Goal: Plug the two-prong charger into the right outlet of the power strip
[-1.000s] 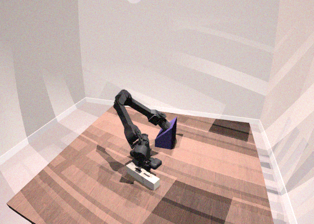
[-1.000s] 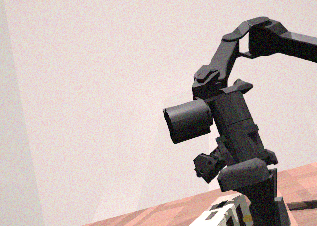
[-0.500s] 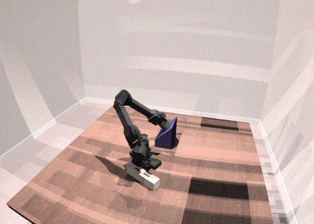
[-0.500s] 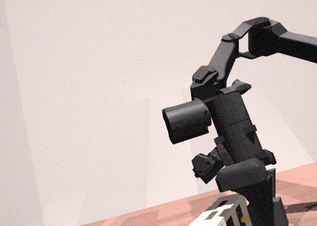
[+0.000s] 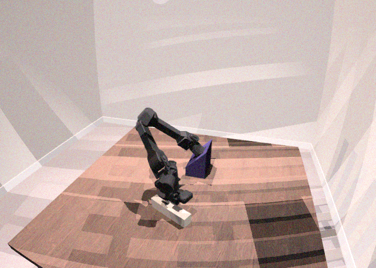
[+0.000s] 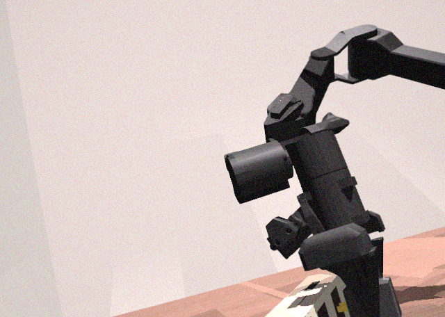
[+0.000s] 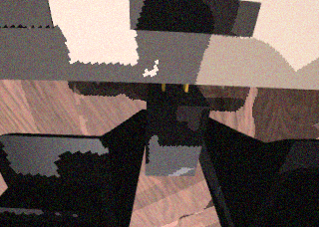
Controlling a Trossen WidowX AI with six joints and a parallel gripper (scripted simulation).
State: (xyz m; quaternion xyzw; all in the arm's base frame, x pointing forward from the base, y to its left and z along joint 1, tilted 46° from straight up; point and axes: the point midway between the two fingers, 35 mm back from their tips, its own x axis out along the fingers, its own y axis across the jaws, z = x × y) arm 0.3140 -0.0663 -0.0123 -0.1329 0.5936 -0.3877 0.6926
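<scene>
The power strip [image 5: 177, 220] [image 6: 290, 309] [image 7: 100, 43] is a long cream block on the wooden table, with dark slots in the side face seen in the exterior view. My gripper [image 7: 168, 115] is shut on the charger [image 7: 174, 159], a dark block with a grey end, held between the fingers close beside the strip. Two yellow prongs [image 7: 163, 88] [image 7: 186, 88] point at the strip; their far ends are hidden at its edge in the wrist view. In the exterior view one yellow prong [image 6: 342, 307] shows beside the slotted face. How deep the prongs sit I cannot tell.
A purple wedge-shaped block [image 5: 197, 167] stands on the table [image 5: 224, 219] behind the strip, near the arm's base. The arm [image 5: 167, 128] arches over from the back. Dark shadows lie across the table's right side.
</scene>
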